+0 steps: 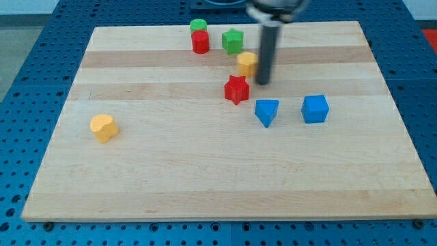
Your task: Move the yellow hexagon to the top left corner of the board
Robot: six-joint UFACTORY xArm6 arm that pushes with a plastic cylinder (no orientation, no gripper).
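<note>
The yellow hexagon [246, 63] sits on the wooden board [205, 178], right of centre near the view's top. My tip [263, 83] is just to its right and a little below, close against it. The rod rises from there to the view's top edge. A red star [236, 89] lies just below the hexagon. The board's top left corner [99, 32] is far to the left.
A green cylinder [198, 26] and a red cylinder [200, 42] stand together at top centre, a green star [233, 41] to their right. A blue triangular block [266, 112] and a blue cube [315, 108] lie right of centre. A yellow heart-shaped block [104, 128] lies at the left.
</note>
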